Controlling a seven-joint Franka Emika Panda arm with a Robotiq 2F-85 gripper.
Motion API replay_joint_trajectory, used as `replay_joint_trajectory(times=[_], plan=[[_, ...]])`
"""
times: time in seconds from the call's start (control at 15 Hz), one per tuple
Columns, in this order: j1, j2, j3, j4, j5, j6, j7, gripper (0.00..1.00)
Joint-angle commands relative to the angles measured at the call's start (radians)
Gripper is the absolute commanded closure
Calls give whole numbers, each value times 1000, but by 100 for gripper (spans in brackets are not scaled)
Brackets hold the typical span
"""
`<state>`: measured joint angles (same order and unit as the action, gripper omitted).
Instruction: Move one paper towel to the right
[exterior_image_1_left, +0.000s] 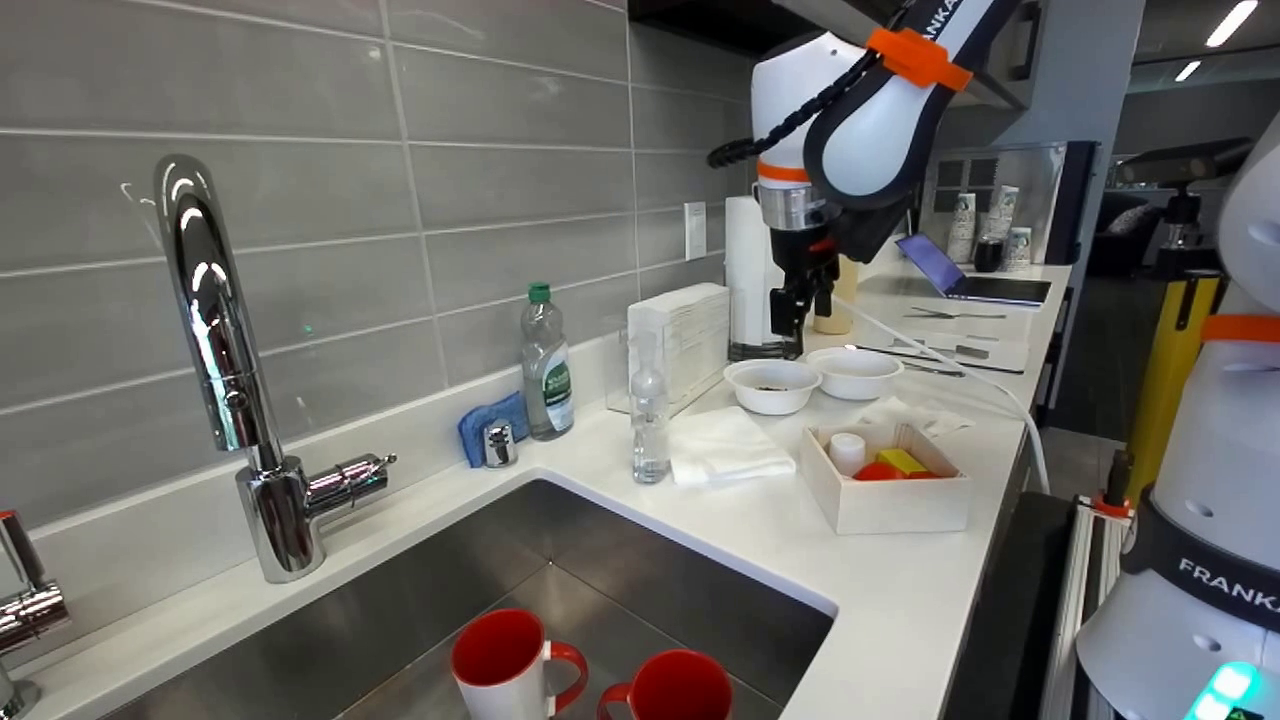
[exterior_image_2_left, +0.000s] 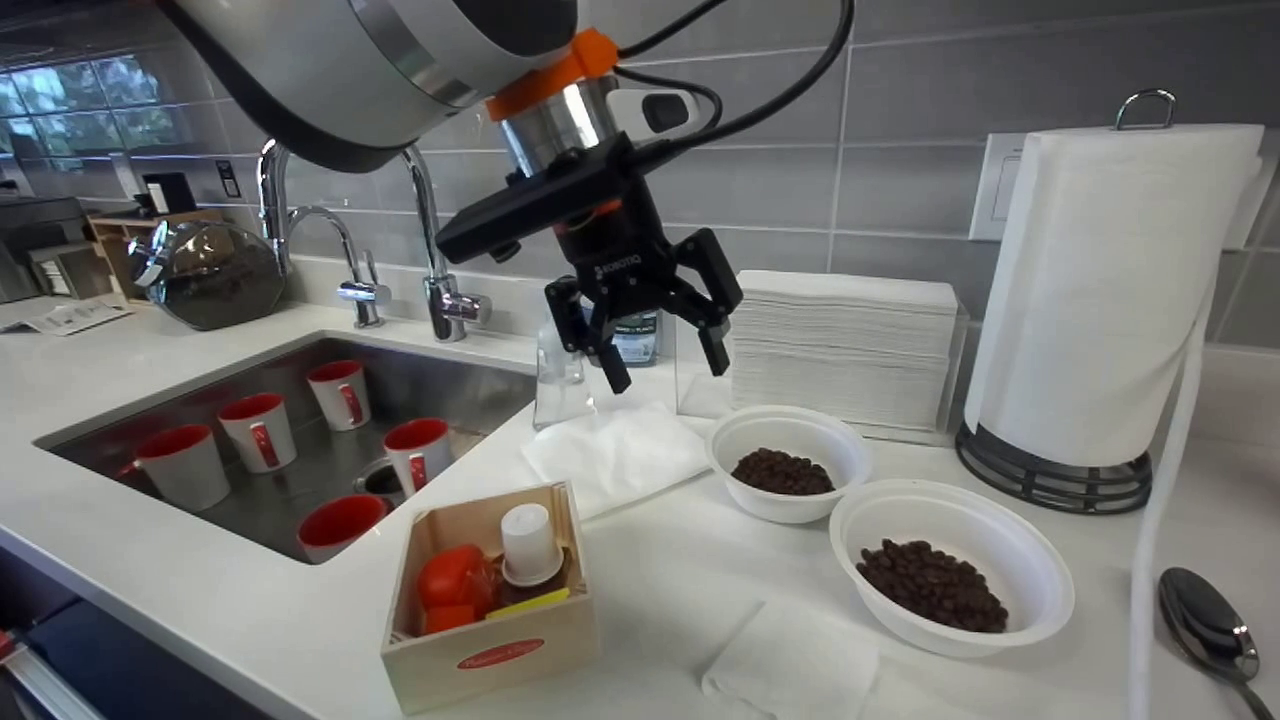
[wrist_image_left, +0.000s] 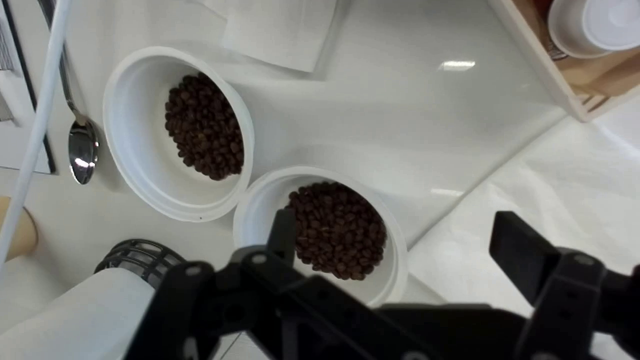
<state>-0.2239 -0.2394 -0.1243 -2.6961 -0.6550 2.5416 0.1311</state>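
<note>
A white paper towel lies flat on the counter near the sink corner, in both exterior views (exterior_image_1_left: 730, 447) (exterior_image_2_left: 622, 458). It also shows at the right of the wrist view (wrist_image_left: 480, 240), partly behind a finger. Another thin white paper towel (exterior_image_2_left: 797, 662) lies in front of the bowls; it shows in an exterior view (exterior_image_1_left: 908, 412) and at the top of the wrist view (wrist_image_left: 282, 35). My gripper (exterior_image_2_left: 668, 372) is open and empty, raised above the counter. In the wrist view its fingers (wrist_image_left: 395, 218) spread over a bowl and the sink-side towel, touching neither.
Two white bowls (exterior_image_2_left: 790, 430) (exterior_image_2_left: 950, 500) hold dark beans. A wooden box (exterior_image_2_left: 490, 660) with small items stands near the towels. A napkin stack (exterior_image_2_left: 840, 350), a towel roll (exterior_image_2_left: 1110, 290) and bottles (exterior_image_1_left: 547, 370) line the wall. The sink (exterior_image_1_left: 690, 560) holds several mugs. A white cable (exterior_image_2_left: 1165, 520) crosses the counter.
</note>
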Motion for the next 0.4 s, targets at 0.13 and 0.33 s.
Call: replay_joint_trajectory(times=[0.13,0.33], plan=[[35,-16,18,-20,89,-21,-51,0],[46,-20,25,-17,143,-40,-78,0]])
